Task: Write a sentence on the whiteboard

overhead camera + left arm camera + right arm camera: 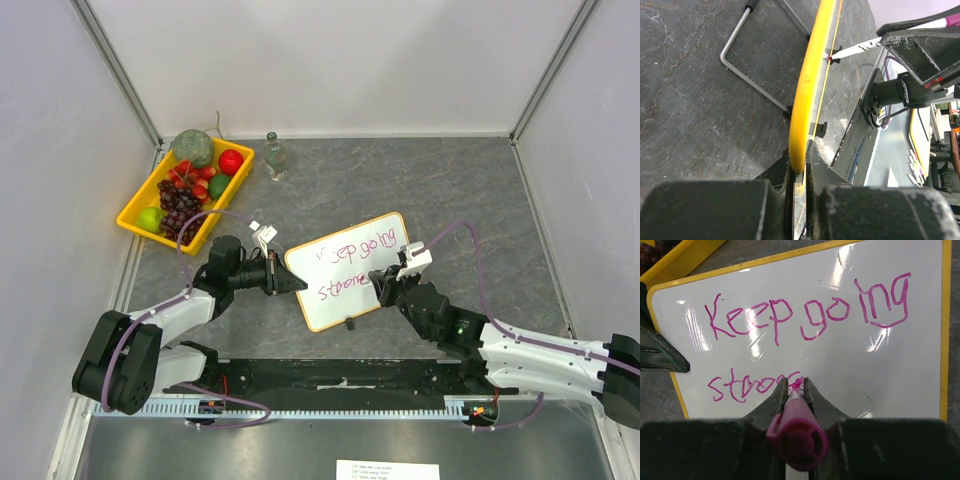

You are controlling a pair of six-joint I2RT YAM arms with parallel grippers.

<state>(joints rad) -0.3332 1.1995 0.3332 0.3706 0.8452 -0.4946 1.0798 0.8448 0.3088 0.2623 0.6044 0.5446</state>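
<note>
Two tools are committed to one item each. I find the left tool closed hard on the yellow frame of the whiteboard, pinching the rim at the board's left edge from face and back. The right tool is clamped on a pink marker, whose tip sits on the board face at the end of the second written line. The board sits at mid-table between the two arms, turned at an angle to the near edge. A wire leg shows behind it in the left wrist view; whether the board rests flat or leans on that leg I cannot settle from these angles. I judge the board to be light, thin and stiff, so it should not flex under the pen, but with so little weight it would likely skate on the stone-pattern top if unheld. The writing face is glossy and offers no purchase, and I would expect fresh ink to smear on contact. The frame is the only sound place to hold, at an edge clear of the lettering, as it is held now. The two black clip feet on the near long edge look too small to serve as a hold.
</note>
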